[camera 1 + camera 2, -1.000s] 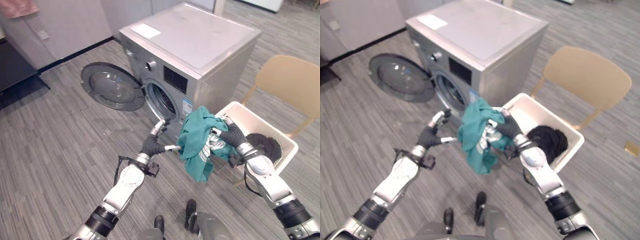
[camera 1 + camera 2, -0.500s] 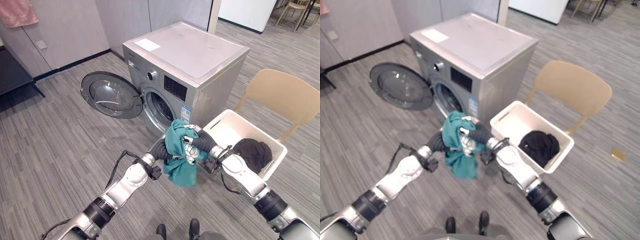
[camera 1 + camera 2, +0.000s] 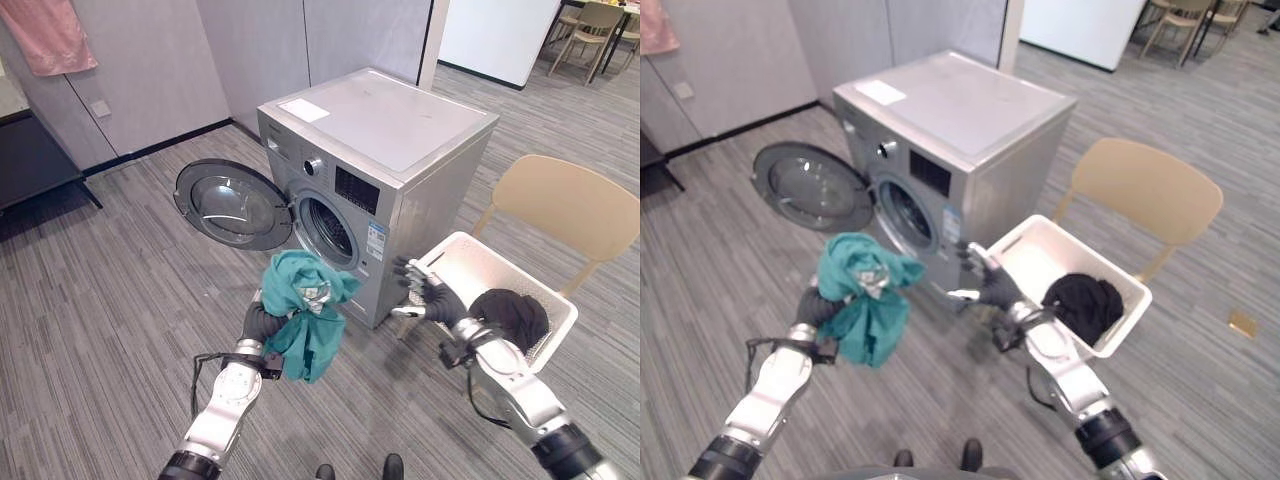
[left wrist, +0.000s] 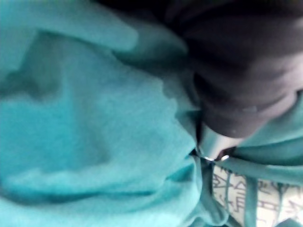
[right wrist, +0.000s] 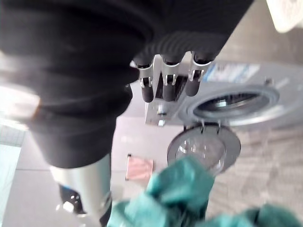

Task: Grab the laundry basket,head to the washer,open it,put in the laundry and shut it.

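Our left hand [image 3: 262, 322] held the teal garment [image 3: 303, 312] bunched in its curled fingers, in front of the washer [image 3: 380, 170] beside its swung-open door [image 3: 232, 204]. Our right hand [image 3: 428, 296] hovered empty with fingers relaxed, near the front corner of the white laundry basket [image 3: 470, 273], where a black garment [image 3: 512, 314] lay.

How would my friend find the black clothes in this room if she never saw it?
Find the big silver washing machine with its round door swung open. Beside it, on a tan chair, stands a white laundry basket. The black clothes are the dark bundle inside it, unlike the teal garment held up in the left hand.
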Tool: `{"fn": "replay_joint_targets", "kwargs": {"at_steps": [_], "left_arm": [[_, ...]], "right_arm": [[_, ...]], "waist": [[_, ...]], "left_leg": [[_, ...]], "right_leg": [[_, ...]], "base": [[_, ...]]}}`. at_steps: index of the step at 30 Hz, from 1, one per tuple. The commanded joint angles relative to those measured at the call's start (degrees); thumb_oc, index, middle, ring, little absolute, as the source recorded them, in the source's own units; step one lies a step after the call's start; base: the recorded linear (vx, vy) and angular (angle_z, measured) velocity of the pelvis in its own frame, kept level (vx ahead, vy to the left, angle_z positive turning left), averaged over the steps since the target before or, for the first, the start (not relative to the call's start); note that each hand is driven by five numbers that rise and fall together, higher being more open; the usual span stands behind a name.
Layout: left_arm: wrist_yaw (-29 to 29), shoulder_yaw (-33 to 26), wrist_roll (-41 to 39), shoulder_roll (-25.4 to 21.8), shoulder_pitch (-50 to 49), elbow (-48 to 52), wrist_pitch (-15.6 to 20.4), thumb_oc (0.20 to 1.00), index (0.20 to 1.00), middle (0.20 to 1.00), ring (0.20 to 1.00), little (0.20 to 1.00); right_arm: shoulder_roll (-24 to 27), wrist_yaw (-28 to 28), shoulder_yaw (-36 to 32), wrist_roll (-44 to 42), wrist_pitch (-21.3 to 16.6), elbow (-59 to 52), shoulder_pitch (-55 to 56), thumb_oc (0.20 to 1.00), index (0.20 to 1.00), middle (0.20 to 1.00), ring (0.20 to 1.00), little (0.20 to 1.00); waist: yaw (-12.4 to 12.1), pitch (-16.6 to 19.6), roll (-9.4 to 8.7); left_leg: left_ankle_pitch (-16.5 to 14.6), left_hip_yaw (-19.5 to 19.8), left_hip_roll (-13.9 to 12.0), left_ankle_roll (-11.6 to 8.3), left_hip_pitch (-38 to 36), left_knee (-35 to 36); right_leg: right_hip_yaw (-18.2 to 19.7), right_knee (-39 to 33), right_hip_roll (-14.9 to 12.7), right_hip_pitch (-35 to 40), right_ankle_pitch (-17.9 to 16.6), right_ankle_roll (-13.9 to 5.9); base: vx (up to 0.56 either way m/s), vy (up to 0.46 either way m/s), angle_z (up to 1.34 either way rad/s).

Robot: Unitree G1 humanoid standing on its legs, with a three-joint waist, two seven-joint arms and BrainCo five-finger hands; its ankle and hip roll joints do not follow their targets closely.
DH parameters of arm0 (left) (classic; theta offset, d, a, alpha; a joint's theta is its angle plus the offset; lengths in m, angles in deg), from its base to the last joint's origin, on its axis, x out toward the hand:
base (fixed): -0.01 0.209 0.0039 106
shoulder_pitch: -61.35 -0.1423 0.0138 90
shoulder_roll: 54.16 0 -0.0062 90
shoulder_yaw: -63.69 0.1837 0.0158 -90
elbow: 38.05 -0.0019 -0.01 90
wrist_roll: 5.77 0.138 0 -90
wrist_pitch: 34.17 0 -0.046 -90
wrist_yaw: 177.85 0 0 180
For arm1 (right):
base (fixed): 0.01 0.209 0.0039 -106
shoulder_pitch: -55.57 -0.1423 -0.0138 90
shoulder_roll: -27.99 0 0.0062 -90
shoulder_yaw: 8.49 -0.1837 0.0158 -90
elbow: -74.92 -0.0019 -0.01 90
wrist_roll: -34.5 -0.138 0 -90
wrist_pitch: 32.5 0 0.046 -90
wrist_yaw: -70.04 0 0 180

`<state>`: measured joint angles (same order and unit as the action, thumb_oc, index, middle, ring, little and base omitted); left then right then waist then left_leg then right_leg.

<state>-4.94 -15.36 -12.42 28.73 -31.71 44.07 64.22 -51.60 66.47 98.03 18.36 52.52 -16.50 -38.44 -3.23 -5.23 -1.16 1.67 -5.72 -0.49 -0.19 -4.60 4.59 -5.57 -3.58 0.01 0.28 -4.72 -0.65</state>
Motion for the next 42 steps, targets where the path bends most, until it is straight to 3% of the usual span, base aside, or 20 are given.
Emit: {"fn": "replay_joint_targets", "kwargs": {"at_steps": [1, 4, 5, 9, 12, 13, 14, 16, 17, 19, 23, 26, 28, 31, 33, 38, 40, 41, 42], "left_arm": [[0.3, -3.3, -3.6, -1.0, 1.0, -2.5, 3.3, 0.200, 0.200, 0.200, 0.200, 0.200], [1.9, -6.1, -5.1, -0.8, -2.5, -4.4, 2.7, 0.200, 0.200, 0.200, 0.200, 0.200], [3.9, -9.3, -6.3, -0.4, -6.7, -7.5, 2.1, 0.200, 0.200, 0.200, 0.200, 0.200], [4.9, -13.5, -6.5, 0.0, -11.3, -13.0, 0.7, 0.200, 0.200, 0.200, 0.200, 0.200], [3.5, -14.1, -8.6, 0.7, -9.6, -16.0, 0.1, 0.200, 0.200, 0.200, 0.200, 0.200], [2.7, -12.9, -8.9, 0.8, -7.8, -16.3, 0.3, 0.200, 0.200, 0.200, 0.200, 0.200], [2.7, -12.9, -8.9, 0.8, -7.8, -16.3, 0.3, 0.200, 0.200, 0.200, 0.200, 0.200], [2.4, -12.1, -8.7, 1.0, -7.0, -15.3, 0.4, 0.200, 0.200, 0.200, 0.200, 0.200], [2.2, -11.0, -8.4, 0.9, -5.9, -14.9, 0.6, 0.200, 0.200, 0.200, 0.200, 0.200], [2.2, -9.8, -8.4, 0.8, -4.9, -14.1, 0.8, 0.200, 0.200, 0.200, 0.200, 0.200], [2.0, -9.3, -8.0, 0.5, -4.4, -13.4, 0.8, 0.200, 0.200, 0.200, 0.200, 0.200], [1.6, -9.4, -7.2, -1.3, -3.3, -11.8, 0.8, 0.200, 0.200, 0.200, 0.200, 0.200], [1.5, -8.8, -6.8, -1.7, -2.5, -10.7, 0.8, 0.200, 0.200, 0.200, 0.200, 0.200], [1.7, -8.8, -6.5, -1.6, -2.3, -10.2, 1.1, 0.200, 0.200, 0.200, 0.200, 0.200], [2.1, -7.9, -6.0, -1.5, -1.9, -10.5, 0.6, 0.200, 0.200, 0.200, 0.200, 0.200], [2.9, -6.8, -5.0, -0.9, -1.4, -11.2, 0.5, 0.200, 0.200, 0.200, 0.200, 0.200], [4.4, -5.5, -3.8, -0.2, -1.8, -10.7, 0.7, 0.200, 0.200, 0.200, 0.200, 0.200], [4.4, -5.5, -3.8, -0.2, -1.8, -10.7, 0.7, 0.200, 0.200, 0.200, 0.200, 0.200], [4.4, -5.2, -3.6, -0.1, -2.0, -10.4, 0.6, 0.200, 0.200, 0.200, 0.200, 0.200]], "right_arm": [[1.4, 2.1, -3.6, 9.5, -3.2, -0.4, 2.9, 1.000, 1.000, 1.000, 1.000, 1.000], [2.8, 2.4, -6.5, 14.7, -2.3, 2.6, 7.8, 1.000, 1.000, 1.000, 1.000, 1.000], [2.5, 2.3, -9.4, 18.6, -1.8, 9.0, 12.2, 1.000, 1.000, 1.000, 1.000, 1.000], [0.8, 3.7, -11.4, 21.3, -1.6, 21.1, 14.4, 1.000, 1.000, 1.000, 1.000, 1.000], [-0.8, 7.0, -11.7, 20.9, -1.2, 28.1, 12.2, 1.000, 1.000, 1.000, 1.000, 1.000], [-1.4, 8.2, -11.4, 20.5, -0.9, 30.1, 11.2, 1.000, 1.000, 1.000, 1.000, 1.000], [-1.4, 8.2, -11.4, 20.5, -0.9, 30.2, 11.2, 1.000, 1.000, 1.000, 1.000, 1.000], [-2.0, 8.9, -11.1, 20.3, -0.3, 30.6, 11.0, 1.000, 1.000, 1.000, 1.000, 1.000], [-2.7, 9.7, -10.6, 19.9, 0.0, 31.7, 10.8, 1.000, 1.000, 1.000, 1.000, 1.000], [-3.0, 10.1, -10.1, 19.6, 0.3, 32.2, 10.3, 1.000, 1.000, 1.000, 1.000, 1.000], [-4.2, 10.1, -8.1, 20.0, 0.5, 32.4, 8.8, 1.000, 1.000, 1.000, 1.000, 1.000], [-5.1, 10.1, -6.8, 19.8, 0.4, 32.1, 7.7, 1.000, 1.000, 1.000, 1.000, 1.000], [-5.3, 10.0, -6.5, 19.6, 0.6, 31.2, 7.6, 1.000, 1.000, 1.000, 1.000, 1.000], [-5.1, 10.0, -6.2, 19.2, 0.4, 30.9, 7.4, 1.000, 1.000, 1.000, 1.000, 1.000], [-4.6, 9.8, -6.1, 19.0, 0.6, 30.3, 7.9, 1.000, 1.000, 1.000, 1.000, 1.000], [-4.7, 9.5, -6.3, 19.5, 0.9, 30.3, 8.8, 1.000, 1.000, 1.000, 1.000, 1.000], [-4.5, 8.9, -6.9, 19.7, 0.7, 30.3, 9.9, 1.000, 1.000, 1.000, 1.000, 1.000], [-4.5, 8.9, -6.9, 19.7, 0.7, 30.3, 9.9, 1.000, 1.000, 1.000, 1.000, 1.000], [-4.4, 8.9, -7.1, 19.7, 0.3, 30.2, 10.2, 1.000, 1.000, 1.000, 1.000, 1.000]], "waist": [[0.1, 2.0, -2.04], [0.2, 1.9, -1.84], [0.2, 1.5, -1.73], [-0.1, 0.0, -1.52], [-1.3, -4.4, -1.98], [-1.7, -6.1, -2.19], [-1.6, -5.9, -2.20], [-1.1, -6.2, -2.13], [-0.1, -6.1, -2.09], [0.5, -6.2, -2.18], [0.2, -6.1, -3.11], [0.0, -7.6, -4.41], [1.5, -8.4, -4.51], [2.4, -9.3, -4.09], [4.4, -11.0, -3.43], [5.5, -10.7, -3.50], [6.4, -8.8, -3.11], [6.4, -8.9, -3.07], [7.0, -8.1, -2.91]], "left_leg": [[-3.1, 2.8, 1.3, -1.24, 1.9, 0.4], [-3.0, 3.0, 1.3, -1.14, 1.8, 0.4], [-2.9, 3.2, 1.3, -0.94, 1.8, 0.4], [-2.8, 3.9, 1.2, -0.74, 2.1, -0.4], [-3.2, 4.3, 1.9, -1.43, 9.3, -7.3], [-3.6, 1.7, 1.3, -1.92, 12.9, -10.7], [-3.5, 1.8, 1.3, -1.91, 13.3, -10.8], [-4.3, -4.7, -0.6, -1.27, 13.6, -11.1], [-6.3, -10.5, -2.5, -1.26, 12.8, -11.6], [-6.5, -13.7, -3.5, -0.90, 13.2, -12.5], [-8.1, -12.4, -2.2, 0.53, 13.3, -12.6], [-9.8, -10.4, -0.8, 1.63, 13.3, -13.6], [-10.4, -8.6, 0.1, 1.98, 11.9, -12.5], [-9.6, -7.8, 0.7, 2.56, 10.5, -11.5], [-11.7, -3.8, 2.8, 3.23, 5.2, -9.8], [-13.3, -1.0, 4.8, 2.65, 1.5, -8.9], [-16.4, 1.1, 5.7, 1.72, -3.2, -9.2], [-16.5, 1.1, 5.6, 1.70, -3.3, -9.2], [-15.8, 1.1, 5.2, 0.43, -3.4, -10.9]], "right_leg": [[-1.1, 2.9, -2.4, 3.2, 8.1, -4.58], [-1.2, 3.2, -2.4, 3.1, 8.3, -4.56], [-1.3, 3.8, -2.3, 3.1, 8.8, -4.42], [-1.6, 4.7, -2.3, 2.8, 9.4, -4.01], [-3.9, 5.4, -3.3, 0.1, 8.9, -3.83], [-7.3, 5.7, -4.6, -1.2, 8.8, -3.80], [-7.4, 5.7, -4.7, -1.5, 8.7, -3.80], [-10.8, 5.8, -5.8, -1.9, 8.7, -4.02], [-13.3, 6.1, -6.8, -1.6, 9.6, -4.47], [-16.0, 6.6, -7.8, -1.3, 9.6, -4.60], [-16.5, 9.9, -9.4, -0.5, 10.7, -5.30], [-13.2, 18.3, -10.5, -4.3, 10.4, -6.30], [-7.0, 21.7, -7.3, -8.7, 10.7, -6.28], [-4.6, 20.6, -5.2, -12.3, 8.6, -5.55], [-2.5, 17.9, -3.4, -19.4, 4.8, -6.15], [-6.5, 10.9, -4.3, -21.2, 2.0, -7.24], [-10.8, 9.1, -5.1, -19.4, 1.3, -6.88], [-10.9, 9.0, -5.1, -19.3, 1.3, -6.87], [-9.8, 9.3, -4.8, -18.4, 1.1, -6.03]], "base": [[0.00, 0.000, 0.00], [0.00, -0.010, -0.01], [0.00, 0.000, 0.00], [-0.03, -0.036, 0.04], [-0.24, -0.020, 0.25], [-0.30, -0.015, 0.83], [-0.17, 0.029, 1.21], [-0.01, 0.097, 1.11], [0.07, 0.153, 0.88], [0.10, 0.186, 1.15], [0.15, 0.224, 0.79], [0.15, 0.169, 0.07], [0.15, 0.138, 0.22], [0.15, 0.079, 0.69], [0.38, 0.080, 0.49], [0.31, -0.008, 0.63], [0.61, -0.127, 0.62], [0.56, -0.157, 0.41], [0.29, -0.111, 0.38]]}}
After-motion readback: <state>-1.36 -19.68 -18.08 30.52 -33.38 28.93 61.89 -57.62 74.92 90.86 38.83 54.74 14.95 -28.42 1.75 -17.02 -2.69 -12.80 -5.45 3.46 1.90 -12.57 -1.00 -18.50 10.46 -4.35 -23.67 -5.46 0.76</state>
